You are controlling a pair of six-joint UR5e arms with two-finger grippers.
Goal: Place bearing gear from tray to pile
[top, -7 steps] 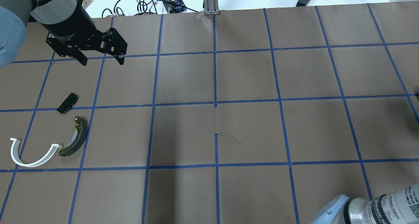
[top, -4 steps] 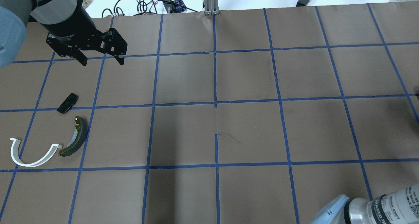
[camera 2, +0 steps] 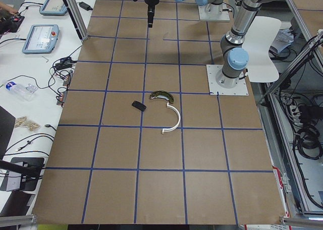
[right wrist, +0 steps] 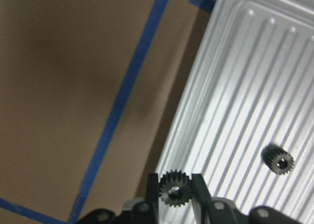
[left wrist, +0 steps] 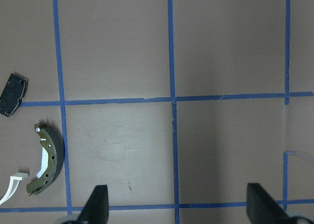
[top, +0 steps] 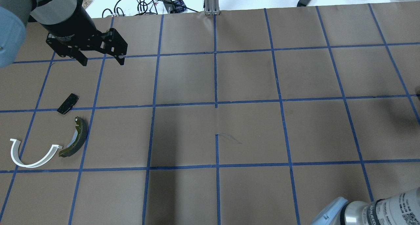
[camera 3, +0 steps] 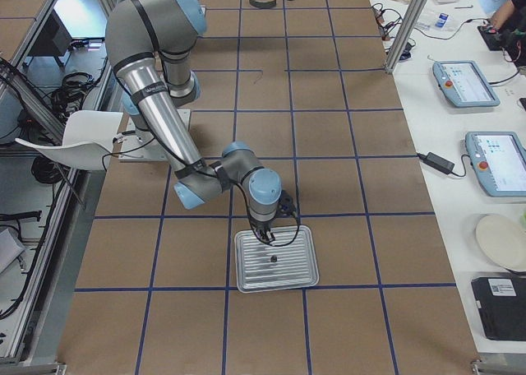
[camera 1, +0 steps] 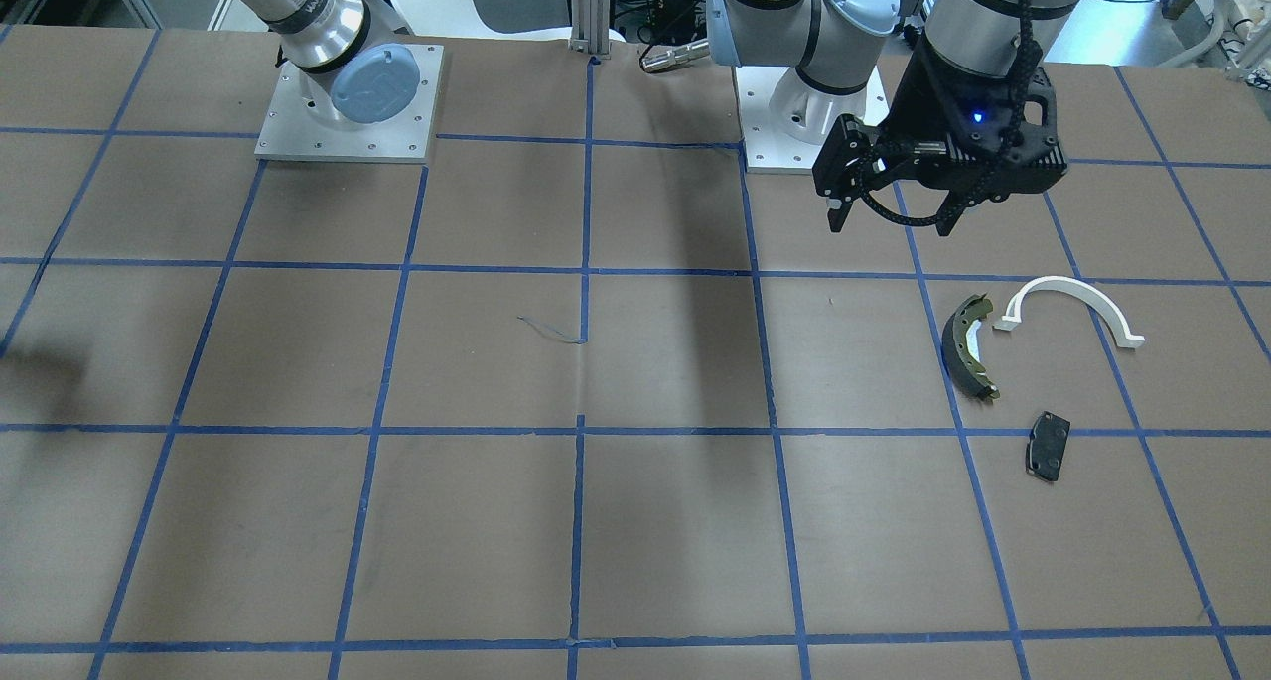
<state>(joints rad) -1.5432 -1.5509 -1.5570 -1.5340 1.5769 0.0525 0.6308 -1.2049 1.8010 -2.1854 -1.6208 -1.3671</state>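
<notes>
Bearing gear (right wrist: 172, 188) held by right fingers (right wrist: 200, 190) over tray (right wrist: 235, 86); left fingers (left wrist: 96, 205) wide; blue-taped table (top: 249, 77).

Brake shoe (left wrist: 50, 155) and black pad (left wrist: 13, 95) at left

Surface: we are looking at a wide table (top: 249, 77) covered in brown paper, with blue tape (top: 215, 80) dividing it into large squares.
Pile: we are finding three loose parts lying close together on the robot's left side.
Brake shoe: a dark curved brake shoe (camera 1: 955, 352) with olive lining is lying on the paper.
White arch: a white arch (camera 1: 1067, 285) is lying just beside the shoe, one end nearly meeting it.
Black pad: a small flat black pad (camera 1: 1048, 446) is lying apart from both, farther from the robot.
Tray: a ribbed metal tray (camera 3: 297, 268) is sitting flat at the robot's right end.
Base plates: two metal base plates (camera 1: 397, 134) are resting along the robot's edge.
</notes>
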